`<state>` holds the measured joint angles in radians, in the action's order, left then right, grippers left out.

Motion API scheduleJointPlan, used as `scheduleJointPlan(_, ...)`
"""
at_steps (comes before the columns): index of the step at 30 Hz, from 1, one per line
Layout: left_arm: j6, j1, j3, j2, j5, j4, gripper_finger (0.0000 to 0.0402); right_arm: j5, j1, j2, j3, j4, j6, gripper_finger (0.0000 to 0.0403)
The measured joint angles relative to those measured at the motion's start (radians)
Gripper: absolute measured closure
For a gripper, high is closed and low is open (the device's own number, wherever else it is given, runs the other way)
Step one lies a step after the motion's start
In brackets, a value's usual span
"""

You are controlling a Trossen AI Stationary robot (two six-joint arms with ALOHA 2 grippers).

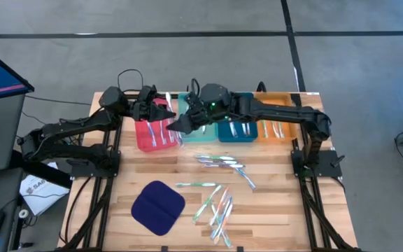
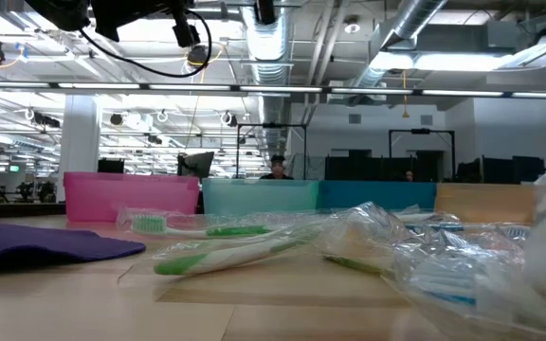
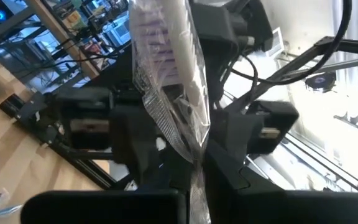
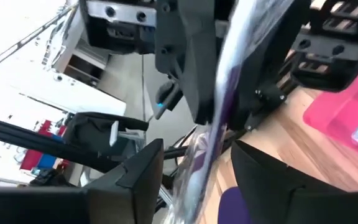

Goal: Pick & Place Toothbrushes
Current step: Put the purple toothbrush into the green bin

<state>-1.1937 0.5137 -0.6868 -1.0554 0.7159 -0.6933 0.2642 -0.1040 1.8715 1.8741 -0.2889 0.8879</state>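
Toothbrushes (image 1: 219, 183) lie scattered on the table (image 1: 278, 210) in clear wrappers, most of them toward five and six o'clock of the high view, well apart from both arms; others already rest in the pink tray (image 1: 156, 133), the teal tray (image 1: 187, 129), the blue tray (image 1: 236, 130) and the orange tray (image 1: 275, 129) lined up toward twelve o'clock. One wrapped toothbrush (image 3: 169, 93) is up in the air between the two arms, above the pink and teal trays. The left hand (image 1: 161, 112) is clamped tight on one end of it, and the wrapper rises out of its fingers in the left wrist view. The right hand (image 1: 182, 123) meets it from three o'clock with its fingers (image 4: 135, 177) set part-way apart on either side of the same wrapper (image 4: 213, 118); whether they press on it or only flank it I cannot tell. The brush's long axis seems to run roughly crosswise to the two facing hands; this looks like a hand-over or a re-grip, and the coming move depends on which hand lets go. The pink tray sits directly beneath, nearer the left arm. A dark blue pad (image 1: 158, 208) lies at seven o'clock, unused.
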Motion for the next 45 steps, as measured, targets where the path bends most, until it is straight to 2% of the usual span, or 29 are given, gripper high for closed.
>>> scheduleJointPlan(7,0.003,0.006,0.0,0.0,0.018,0.012,0.0389,0.0,-0.002,-0.006,-0.001,0.01,0.003,0.024)
scheduleJointPlan(11,0.006,0.006,0.0,0.0,0.024,0.018,0.0389,0.001,-0.002,-0.006,-0.001,0.009,0.003,0.0266)
scheduleJointPlan(15,0.006,0.006,0.0,0.0,0.024,0.021,0.0389,0.008,-0.001,-0.006,-0.001,0.008,0.003,0.0305)
scheduleJointPlan(21,0.01,0.006,-0.001,0.001,0.024,0.015,0.0376,0.015,-0.002,-0.006,-0.002,-0.003,0.008,0.0386)
scheduleJointPlan(31,0.015,0.006,0.0,-0.001,0.057,0.025,0.0336,0.018,0.005,-0.007,0.0,-0.07,0.026,0.0388)
scheduleJointPlan(37,0.12,0.034,0.0,0.0,0.131,0.031,0.0285,0.027,0.005,-0.029,-0.001,-0.102,0.038,0.0388)
scheduleJointPlan(41,0.14,0.091,0.0,0.0,0.119,0.046,0.0258,0.028,-0.001,-0.064,0.0,-0.144,0.038,0.0388)
scheduleJointPlan(45,0.138,0.137,0.0,0.0,0.071,0.103,0.0251,0.033,-0.031,-0.073,-0.003,-0.206,0.011,0.0388)
